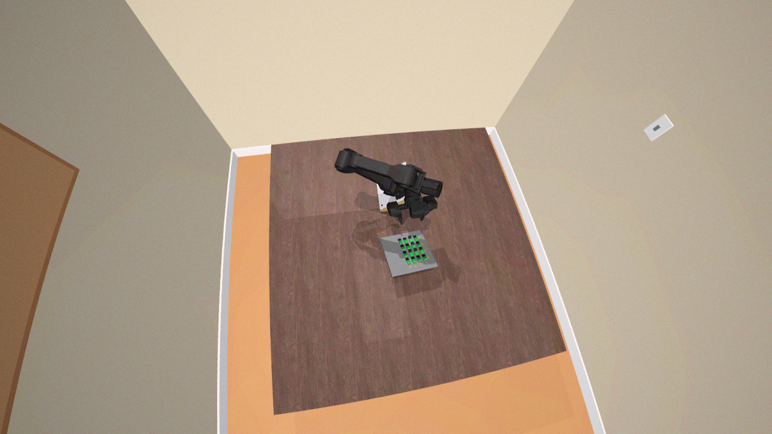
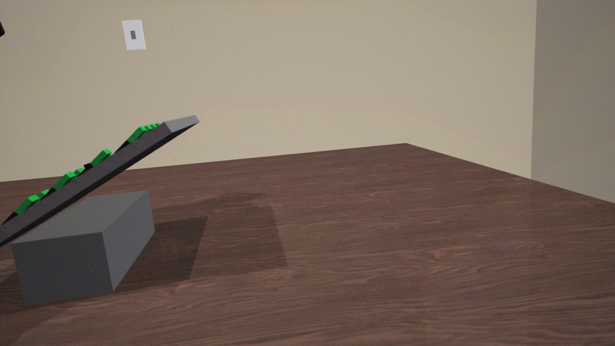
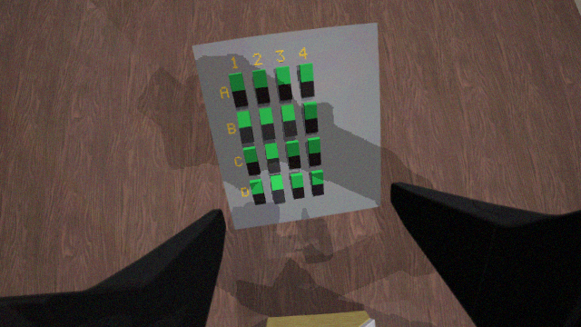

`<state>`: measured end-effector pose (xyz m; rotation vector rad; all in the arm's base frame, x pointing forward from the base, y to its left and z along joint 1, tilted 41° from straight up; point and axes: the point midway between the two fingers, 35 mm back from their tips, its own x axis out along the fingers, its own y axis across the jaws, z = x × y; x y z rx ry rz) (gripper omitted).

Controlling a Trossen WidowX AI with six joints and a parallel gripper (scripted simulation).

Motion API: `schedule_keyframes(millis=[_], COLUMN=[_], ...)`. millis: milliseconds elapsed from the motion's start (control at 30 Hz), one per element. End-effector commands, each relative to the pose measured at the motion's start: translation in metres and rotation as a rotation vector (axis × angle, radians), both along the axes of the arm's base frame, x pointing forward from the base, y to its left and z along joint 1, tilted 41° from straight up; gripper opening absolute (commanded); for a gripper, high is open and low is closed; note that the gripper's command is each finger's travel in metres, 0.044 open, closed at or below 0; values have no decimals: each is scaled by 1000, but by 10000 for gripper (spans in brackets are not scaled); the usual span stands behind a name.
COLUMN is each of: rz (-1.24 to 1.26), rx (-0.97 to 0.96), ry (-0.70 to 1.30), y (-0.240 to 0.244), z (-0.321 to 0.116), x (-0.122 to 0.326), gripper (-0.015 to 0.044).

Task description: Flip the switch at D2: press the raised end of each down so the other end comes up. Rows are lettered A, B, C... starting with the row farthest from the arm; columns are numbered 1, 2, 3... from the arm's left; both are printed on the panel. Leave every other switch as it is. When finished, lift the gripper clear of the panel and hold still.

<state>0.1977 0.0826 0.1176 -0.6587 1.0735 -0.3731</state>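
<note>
A brown wooden table (image 2: pixel 387 240) fills most of the room. Soft dark shadows lie on its top. An orange floor (image 1: pixel 248 302) shows around the table, with a white strip (image 1: pixel 224 280) along the bottom of the wall. The walls (image 2: pixel 322 77) are tan. A small white wall plate (image 2: pixel 133 34) with a gray middle sits high on one wall. A brown door (image 1: pixel 26 226) is at one side.
</note>
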Motion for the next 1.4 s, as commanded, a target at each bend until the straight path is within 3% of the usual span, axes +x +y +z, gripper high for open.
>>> schedule_keyframes(millis=[0,333,467,667,1367], rz=[0,-8,-8,8,9], rx=[0,9,9,9,8], ry=[0,17,18,-2,-3], y=[-1,-56,-61,-81,-96], z=[-2,-93,-98,-122,-139], x=[0,-22,-24,-11,0], gripper=[374,111,6,0,0])
